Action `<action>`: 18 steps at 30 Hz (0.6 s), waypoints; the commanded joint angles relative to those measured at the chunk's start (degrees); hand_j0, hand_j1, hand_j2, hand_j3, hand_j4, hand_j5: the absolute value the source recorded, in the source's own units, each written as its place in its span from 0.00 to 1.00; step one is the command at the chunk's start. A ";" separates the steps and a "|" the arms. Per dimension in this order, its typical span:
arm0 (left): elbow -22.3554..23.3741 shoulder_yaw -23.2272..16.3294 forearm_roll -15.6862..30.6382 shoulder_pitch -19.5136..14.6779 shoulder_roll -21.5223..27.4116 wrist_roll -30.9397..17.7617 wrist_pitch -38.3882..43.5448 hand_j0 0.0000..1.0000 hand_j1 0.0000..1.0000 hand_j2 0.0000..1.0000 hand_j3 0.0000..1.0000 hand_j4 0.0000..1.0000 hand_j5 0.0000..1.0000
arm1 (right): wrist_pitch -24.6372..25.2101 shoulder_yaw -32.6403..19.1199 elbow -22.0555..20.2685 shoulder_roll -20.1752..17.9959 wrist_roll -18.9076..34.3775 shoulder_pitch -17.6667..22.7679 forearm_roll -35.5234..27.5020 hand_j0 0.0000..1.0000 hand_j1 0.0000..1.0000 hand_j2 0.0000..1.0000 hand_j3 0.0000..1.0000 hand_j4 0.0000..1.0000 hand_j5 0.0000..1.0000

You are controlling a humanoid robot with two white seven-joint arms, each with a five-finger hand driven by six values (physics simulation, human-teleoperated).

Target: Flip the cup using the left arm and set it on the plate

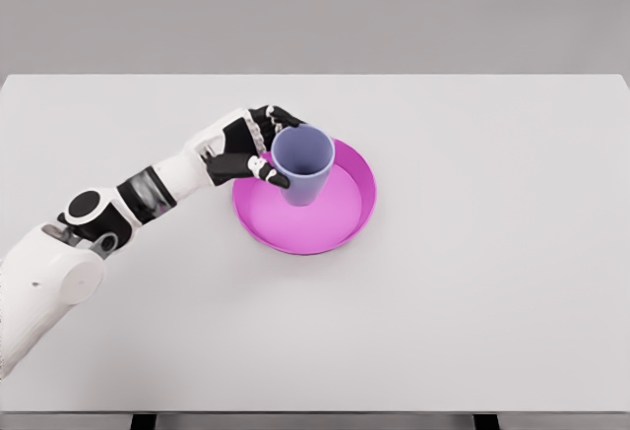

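Cup and plate decide this moment, but the biggest thing in view is the table (472, 302), a plain pale surface that ends just above the bottom of the frame. On it, near the middle, lies the plate (340, 233), magenta and round, and everything else can be placed from it. The left arm (148, 194) reaches toward the plate from its left side, coming in at the lower left corner, where its shoulder is cut off. The cup (303, 164), lilac, stands mouth up over the plate's upper left part, its base inside the rim. The left robot hand (251, 150) is on the cup's left side, fingers curled round the wall and thumb across the front, so it is clamped on the cup. The flip looks done and the step in hand is the set-down; to do it well, lower straight, keep the cup level, let the base settle flat inside the rim, then spread the fingers sideways without dragging the wall. Whether the base already touches the plate cannot be told. The fingers behind the cup are hidden. No right arm shows.
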 commanded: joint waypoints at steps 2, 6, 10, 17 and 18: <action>1.76 -0.20 -1.85 0.09 -1.43 -0.03 0.00 0.48 0.48 0.48 0.48 0.48 0.48 | 0.00 0.00 0.01 -0.01 0.01 0.00 -0.01 1.00 1.00 1.00 1.00 1.00 1.00; 2.29 -0.20 -1.94 0.09 -1.61 -0.03 0.00 0.48 0.48 0.48 0.48 0.48 0.48 | 0.00 0.00 0.01 -0.01 0.01 0.00 -0.01 1.00 1.00 1.00 1.00 1.00 1.00; 2.99 -0.28 -2.20 0.09 -1.70 0.06 0.00 0.50 0.50 0.50 0.50 0.50 0.50 | 0.00 0.00 0.01 -0.01 0.01 0.00 -0.01 1.00 1.00 1.00 1.00 1.00 1.00; 5.72 -0.20 -3.96 0.00 -3.54 -0.03 -0.08 0.53 0.53 0.53 0.53 0.53 0.53 | 0.00 0.00 0.01 -0.01 0.01 0.00 -0.01 1.00 1.00 1.00 1.00 1.00 1.00; 5.63 -0.20 -4.22 0.00 -3.54 -0.03 -0.08 0.56 0.56 0.56 0.56 0.56 0.56 | 0.00 0.00 0.01 -0.01 0.01 0.00 -0.01 1.00 1.00 1.00 1.00 1.00 1.00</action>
